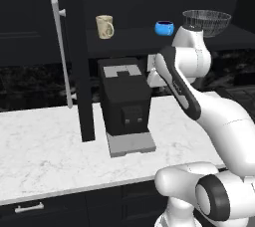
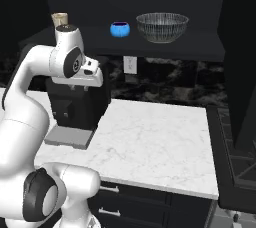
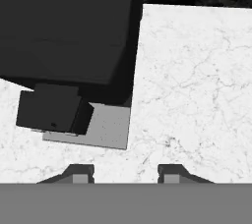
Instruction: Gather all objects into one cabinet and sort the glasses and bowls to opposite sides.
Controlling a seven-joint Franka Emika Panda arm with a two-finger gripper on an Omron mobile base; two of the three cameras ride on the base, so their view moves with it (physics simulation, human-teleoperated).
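Observation:
One cream mug stands at the left of the black cabinet shelf; in the right base view the mug peeks out behind my arm. A small bright-blue vessel sits mid-shelf. At the right of it stands the wide see-through bowl. The cabinet door is swung open, its long silver handle facing out. My gripper hangs below the shelf, pointing down at the counter, open with nothing between its fingers.
A black coffee machine stands on the white marble counter beside my hand. Black drawers run below the counter. A dark stovetop lies to the right.

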